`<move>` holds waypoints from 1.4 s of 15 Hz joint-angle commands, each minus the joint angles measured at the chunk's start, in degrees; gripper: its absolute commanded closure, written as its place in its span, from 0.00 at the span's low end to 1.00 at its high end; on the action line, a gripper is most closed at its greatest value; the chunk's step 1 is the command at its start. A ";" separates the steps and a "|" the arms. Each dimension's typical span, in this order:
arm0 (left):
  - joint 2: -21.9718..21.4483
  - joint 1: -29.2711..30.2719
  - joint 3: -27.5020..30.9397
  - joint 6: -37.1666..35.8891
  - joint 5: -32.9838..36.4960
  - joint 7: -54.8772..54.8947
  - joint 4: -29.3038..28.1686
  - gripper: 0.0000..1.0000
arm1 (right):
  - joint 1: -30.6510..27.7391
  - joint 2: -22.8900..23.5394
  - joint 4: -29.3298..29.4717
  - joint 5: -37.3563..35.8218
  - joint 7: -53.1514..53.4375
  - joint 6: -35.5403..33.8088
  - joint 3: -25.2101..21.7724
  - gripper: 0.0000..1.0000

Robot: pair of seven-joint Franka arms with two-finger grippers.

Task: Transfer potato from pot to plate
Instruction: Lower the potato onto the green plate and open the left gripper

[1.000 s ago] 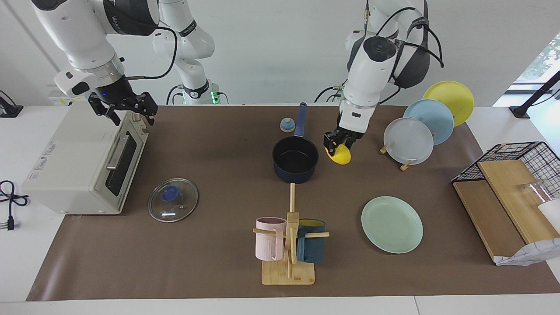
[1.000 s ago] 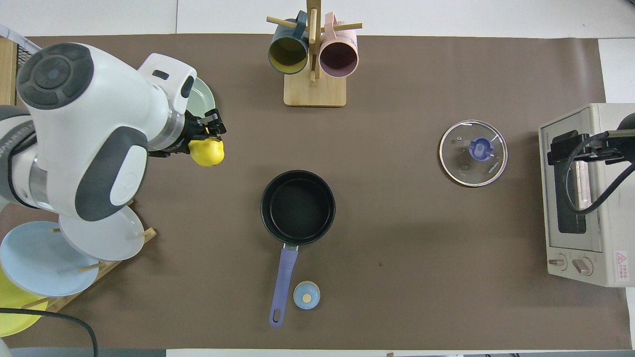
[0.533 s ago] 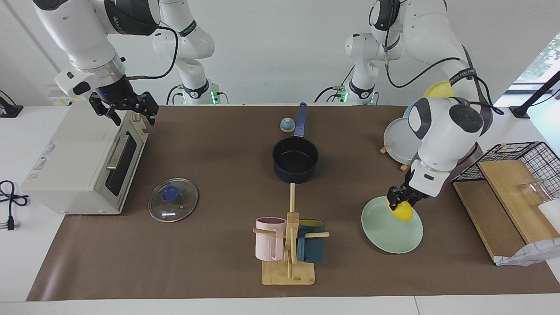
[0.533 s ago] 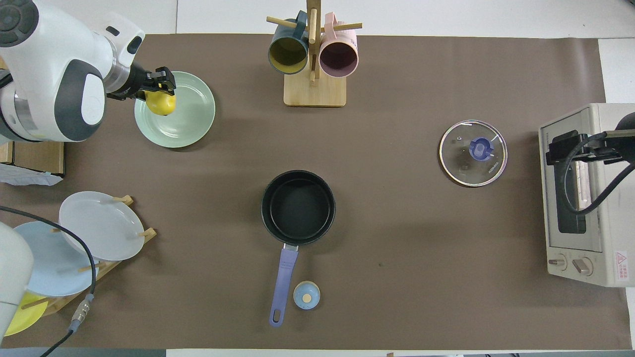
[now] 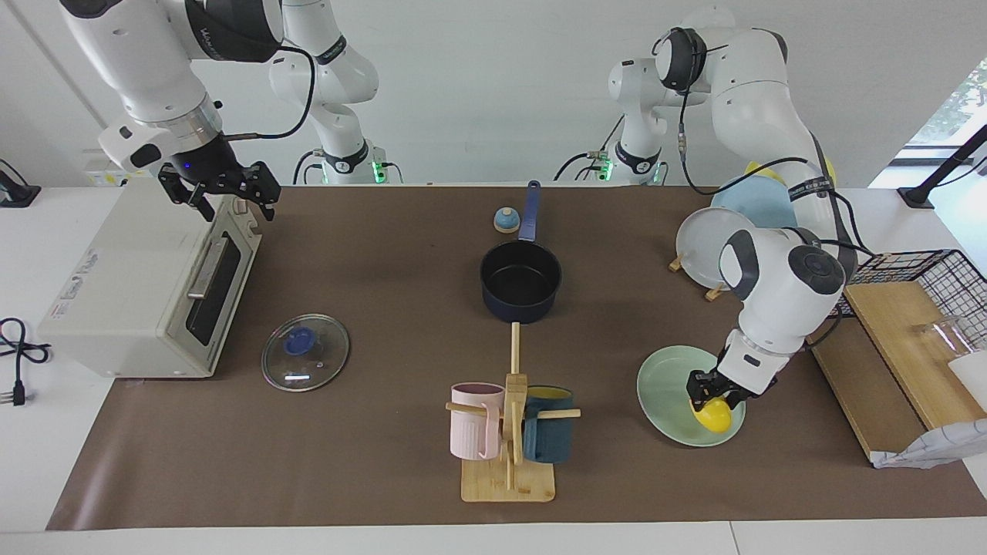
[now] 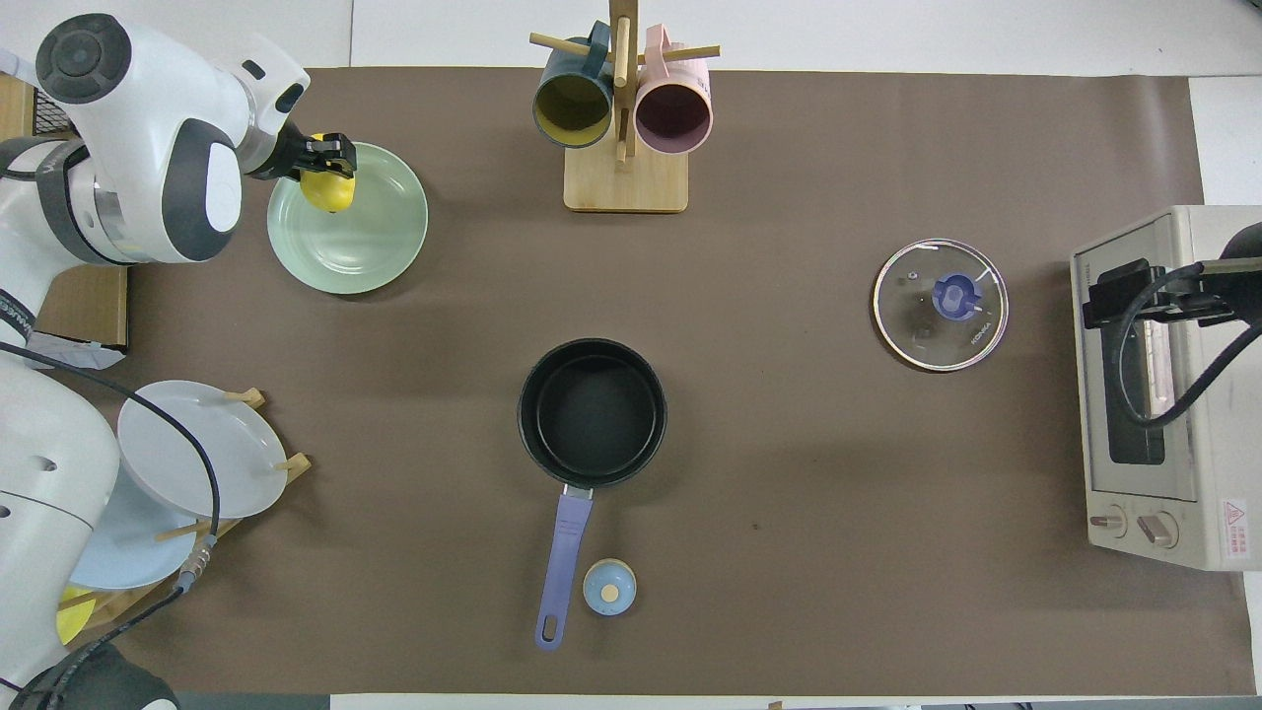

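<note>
Left gripper (image 5: pixel 710 395) jaws clenched on potato (image 5: pixel 713 415), low over plate (image 5: pixel 672 389). Lower until contact, release gently. Right gripper (image 5: pixel 220 189) jaws released, waiting.

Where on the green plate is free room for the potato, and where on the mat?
The plate is bare toward the mug rack; the left pincer holds the potato over its other edge. Bare mat lies between pot and glass lid. Crowded beside the plate rack.
</note>
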 commanded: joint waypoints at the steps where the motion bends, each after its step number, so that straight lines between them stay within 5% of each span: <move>1: -0.76 -0.07 -0.08 2.19 1.17 2.95 -2.77 0.75 | -0.05 -0.40 0.10 0.15 0.26 -0.14 0.20 0.00; 2: -0.94 -0.07 -0.08 2.27 1.26 3.05 -3.38 0.67 | -0.05 -0.40 0.10 0.15 0.26 -0.14 0.20 0.00; 3: -1.29 -0.07 -0.08 2.45 1.17 3.48 -4.08 0.51 | -0.05 -0.40 0.10 0.15 0.26 -0.14 0.20 0.00; 4: -1.47 -0.07 -0.08 2.71 1.17 3.57 -4.61 0.24 | -0.05 -0.40 0.10 0.15 0.26 -0.14 0.20 0.00; 6: -1.47 -0.07 -0.08 2.80 1.17 3.66 -4.62 0.00 | -0.05 -0.40 0.10 0.15 0.26 -0.14 0.20 0.00; 12: -5.06 0.81 0.09 -1.84 1.17 3.75 -3.48 0.00 | -0.05 -0.40 0.10 0.15 0.35 -0.14 0.20 0.00; 21: -22.63 3.89 0.88 -24.15 1.60 3.13 -2.77 0.00 | -0.05 -0.40 0.01 0.15 0.35 -0.14 0.20 0.00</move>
